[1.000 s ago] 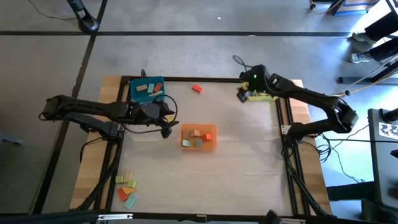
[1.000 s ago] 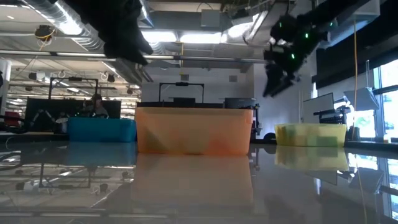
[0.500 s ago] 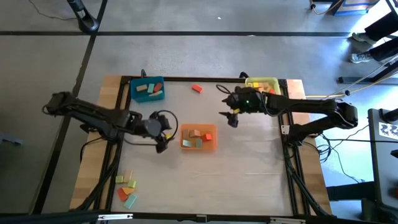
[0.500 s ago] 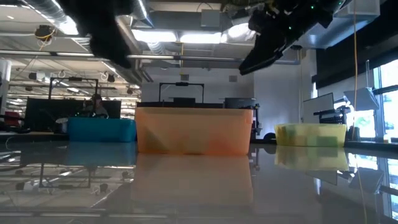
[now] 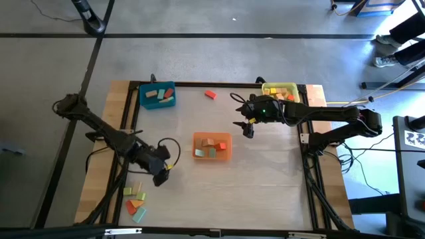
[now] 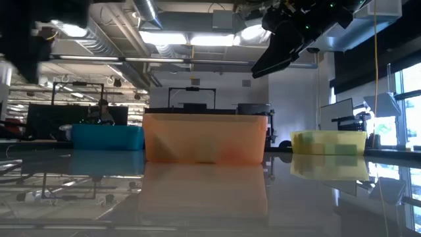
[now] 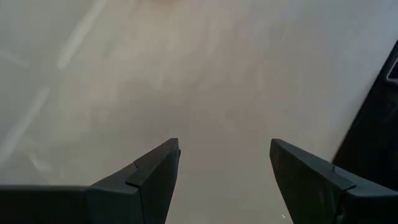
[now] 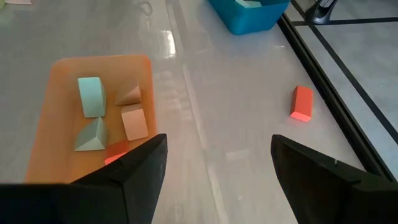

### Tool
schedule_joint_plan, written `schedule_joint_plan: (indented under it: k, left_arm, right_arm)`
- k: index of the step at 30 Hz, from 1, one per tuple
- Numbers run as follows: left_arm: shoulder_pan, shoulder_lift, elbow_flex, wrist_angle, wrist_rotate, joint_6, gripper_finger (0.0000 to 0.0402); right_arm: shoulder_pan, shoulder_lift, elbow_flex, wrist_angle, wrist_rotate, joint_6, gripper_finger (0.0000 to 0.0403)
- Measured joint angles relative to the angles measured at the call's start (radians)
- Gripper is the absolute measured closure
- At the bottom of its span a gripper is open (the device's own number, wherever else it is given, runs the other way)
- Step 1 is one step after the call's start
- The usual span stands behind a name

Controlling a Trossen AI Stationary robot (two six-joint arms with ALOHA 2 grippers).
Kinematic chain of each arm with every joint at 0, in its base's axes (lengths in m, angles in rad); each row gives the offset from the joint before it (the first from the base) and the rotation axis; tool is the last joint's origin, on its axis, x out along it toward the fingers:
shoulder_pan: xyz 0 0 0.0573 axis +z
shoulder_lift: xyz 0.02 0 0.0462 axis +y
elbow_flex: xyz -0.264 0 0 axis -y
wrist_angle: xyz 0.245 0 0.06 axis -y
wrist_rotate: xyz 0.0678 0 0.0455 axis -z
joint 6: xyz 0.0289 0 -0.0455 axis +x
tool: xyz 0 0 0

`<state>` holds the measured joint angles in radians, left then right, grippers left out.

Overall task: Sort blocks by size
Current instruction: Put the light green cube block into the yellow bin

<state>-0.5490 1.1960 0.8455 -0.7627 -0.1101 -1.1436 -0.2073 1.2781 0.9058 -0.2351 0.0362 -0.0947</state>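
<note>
Blocks (image 5: pixel 135 201) lie loose in a small cluster at the near left corner of the table, yellow, orange, green and light blue among them; they are too small to tell which way each one points. The left gripper (image 5: pixel 161 174) hovers just beyond that cluster with its fingers spread and nothing between them (half a second ago it hung beside the orange tray, so it has swung toward the near edge). At mid-table the orange tray (image 5: pixel 227 141) holds several blocks, tan and light blue. Beyond it to the right, the right gripper (image 5: pixel 247 127) hangs over bare table, fingers apart and empty, where it was half a second ago. Farther back, a lone red block (image 5: pixel 210 95) lies with its long axis slanting, between the blue tray (image 5: pixel 157 97) and the yellow tray (image 5: pixel 279 89).
</note>
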Motion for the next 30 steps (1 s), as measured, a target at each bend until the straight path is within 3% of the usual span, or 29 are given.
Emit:
schedule_joint_plan:
  k: [7,17,30]
  left_arm:
    - [-0.103,0.070,0.000,-0.012,0.055,-0.308,0.0163]
    - [-0.241,0.186,-0.001,-0.013,0.259,-0.788,0.0163]
    - [-0.341,0.277,-0.004,-0.026,0.311,-1.005,0.0163]
  right_arm:
    - [0.000,0.000,0.000,-0.001,-0.002,0.000,0.0118]
    - [0.000,0.000,0.000,-0.002,-0.003,-0.016,0.0118]
    - [0.000,0.001,0.000,-0.003,-0.003,-0.043,0.0118]
